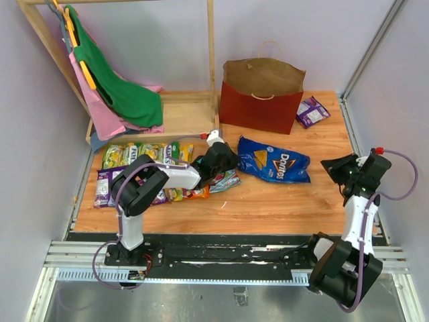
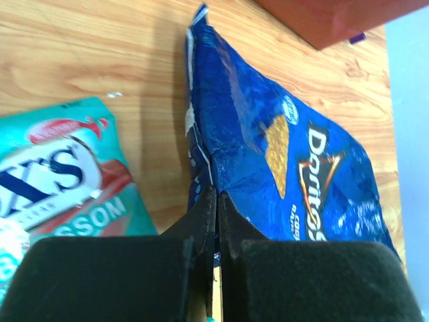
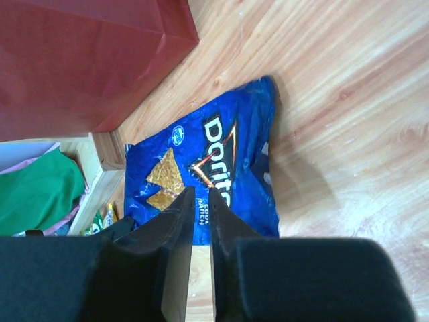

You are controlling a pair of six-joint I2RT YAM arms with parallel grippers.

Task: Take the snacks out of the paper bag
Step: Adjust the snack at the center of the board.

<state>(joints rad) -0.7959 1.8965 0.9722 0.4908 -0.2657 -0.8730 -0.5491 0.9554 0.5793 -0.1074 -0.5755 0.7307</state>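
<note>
Fingers of the left gripper [image 2: 216, 194] were pressed together, apparently pinched on the near edge of the crinkled blue foil Doritos chip bag [image 2: 281, 154], whose long axis was laid ahead and rightward of them; the right gripper [image 3: 201, 191], barely parted, was held empty, farther off.

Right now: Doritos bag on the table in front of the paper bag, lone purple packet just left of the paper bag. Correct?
One error: the purple packet sits just right of the paper bag, not left, as the top external view shows. The rest holds: the Doritos bag is on the table in front of the paper bag.
</note>
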